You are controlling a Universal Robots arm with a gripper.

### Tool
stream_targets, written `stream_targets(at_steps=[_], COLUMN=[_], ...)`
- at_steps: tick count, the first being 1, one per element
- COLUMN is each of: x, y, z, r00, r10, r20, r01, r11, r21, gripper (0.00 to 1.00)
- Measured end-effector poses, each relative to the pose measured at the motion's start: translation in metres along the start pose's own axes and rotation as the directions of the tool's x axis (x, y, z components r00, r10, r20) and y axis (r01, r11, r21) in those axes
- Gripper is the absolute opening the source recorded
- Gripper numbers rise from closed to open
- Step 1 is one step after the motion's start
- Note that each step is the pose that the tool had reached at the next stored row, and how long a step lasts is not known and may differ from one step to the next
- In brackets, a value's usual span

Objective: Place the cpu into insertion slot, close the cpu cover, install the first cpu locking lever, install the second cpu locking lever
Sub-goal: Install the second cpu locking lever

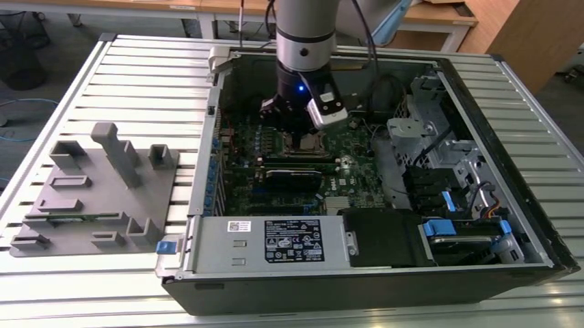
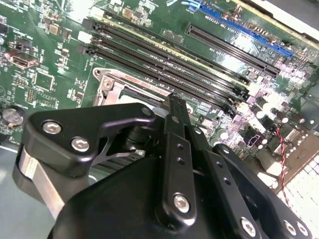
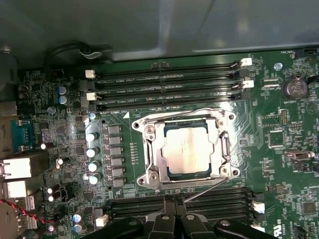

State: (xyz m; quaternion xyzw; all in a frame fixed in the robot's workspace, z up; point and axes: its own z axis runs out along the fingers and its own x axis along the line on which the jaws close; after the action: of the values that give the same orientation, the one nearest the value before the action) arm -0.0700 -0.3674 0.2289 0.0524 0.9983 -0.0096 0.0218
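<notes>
The cpu, a dull silver square, lies in the insertion slot on the green board. The cpu cover, a silvery frame, lies flat around it. One thin locking lever slants away from the socket's edge towards my fingertips. Another lever runs along the opposite edge, close to the frame. My gripper is shut, its tips just beside the slanting lever's free end, with nothing seen between them. In the exterior view the gripper hangs low over the socket. In the second wrist view the gripper hides most of the socket.
Long black memory slots flank the socket on two sides. The open computer case walls in the board, with a power supply and drive cages. A grey fixture tray lies at the exterior view's left.
</notes>
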Motion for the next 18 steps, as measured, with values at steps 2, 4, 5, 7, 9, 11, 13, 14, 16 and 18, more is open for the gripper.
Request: stream_targets(at_steps=[2,4,5,7,9,11,13,14,16,18], x=[0.0011,0.0017,0.0020,0.0027,0.0038,0.0047,0.0057,0.0064,0.0081,0.0094], y=[-0.0003,-0.0006,-0.0007,-0.0009,-0.0012,-0.0016,-0.0019,-0.0021,-0.0024,-0.0026], z=[0.0027,0.0057,0.0072,0.0102,0.0134,0.0162,0.0184,0.0194,0.0209,0.0220], r00=[1.0000,1.0000,1.0000,1.0000,1.0000,1.0000,1.0000,1.0000,1.0000,1.0000], r10=[0.000,0.000,0.000,0.000,0.000,0.000,0.000,0.000,0.000,0.000], r20=[-0.0001,0.0001,0.0000,0.0000,0.0000,0.0001,0.0000,0.0000,0.0000,0.0000], r01=[0.000,0.000,0.000,0.000,0.000,0.000,0.000,0.000,0.000,0.000], r11=[1.0000,1.0000,1.0000,1.0000,1.0000,1.0000,1.0000,1.0000,1.0000,1.0000], r21=[0.0000,-0.0001,-0.0001,-0.0001,0.0000,-0.0001,0.0000,-0.0001,0.0000,0.0001], gripper=[0.10,0.10,0.10,0.10,0.10,0.10,0.10,0.10,0.10,0.10])
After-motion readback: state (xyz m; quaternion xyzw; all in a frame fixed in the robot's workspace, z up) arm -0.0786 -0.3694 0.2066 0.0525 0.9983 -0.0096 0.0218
